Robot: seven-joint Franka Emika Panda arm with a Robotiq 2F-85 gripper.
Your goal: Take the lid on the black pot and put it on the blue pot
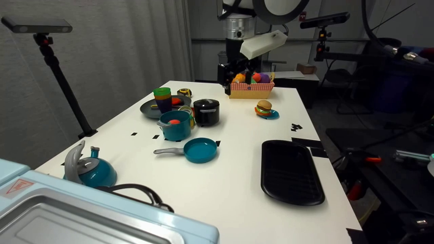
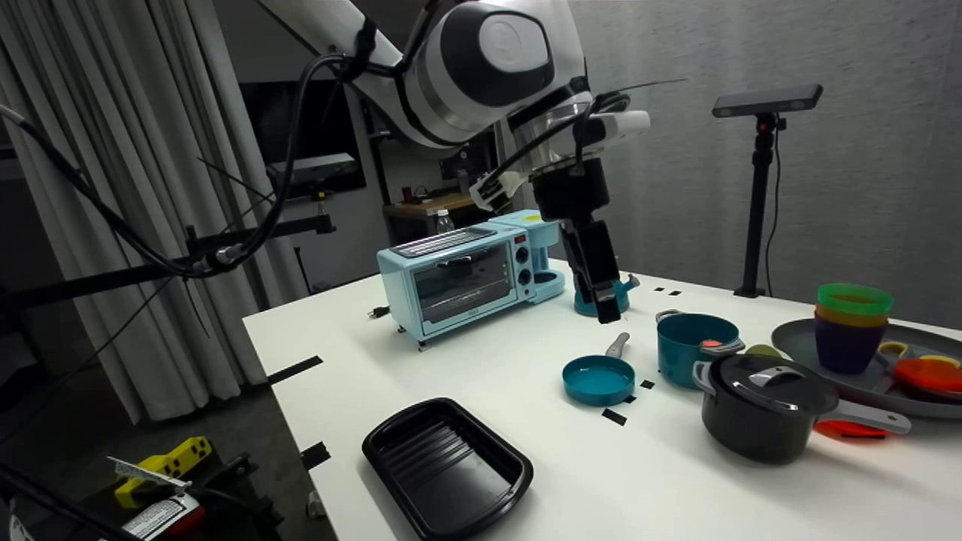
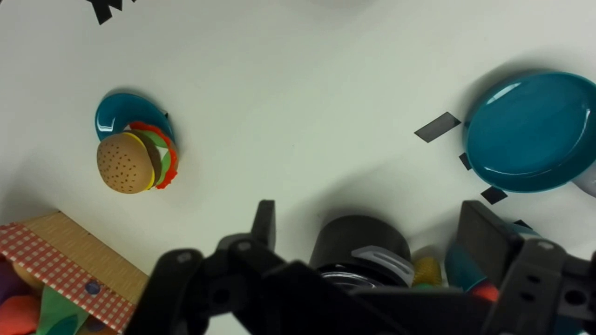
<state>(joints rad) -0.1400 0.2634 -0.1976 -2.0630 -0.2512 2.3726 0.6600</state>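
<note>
The black pot (image 1: 207, 118) stands on the white table, also in an exterior view (image 2: 755, 432), with its long grey handle towards the camera's right. The dark, shiny lid (image 2: 774, 391) with a grey grip sits on it. The blue pot (image 1: 176, 130) stands beside it, open, with a reddish thing inside; it also shows in an exterior view (image 2: 685, 359). My gripper (image 3: 370, 209) is open and empty in the air above the table. In the wrist view the black pot (image 3: 358, 237) shows between the fingers; the gripper hides most of the lid (image 3: 349, 279) and part of the blue pot (image 3: 461, 263).
A teal frying pan (image 1: 200, 150) lies near the blue pot. A grey plate (image 1: 149, 109) with stacked cups (image 1: 163, 100) is behind. A basket (image 1: 251, 91), toy burger (image 1: 263, 107), black tray (image 1: 290, 173), kettle (image 1: 98, 173) and light-blue toaster oven (image 2: 466, 278) also stand on the table.
</note>
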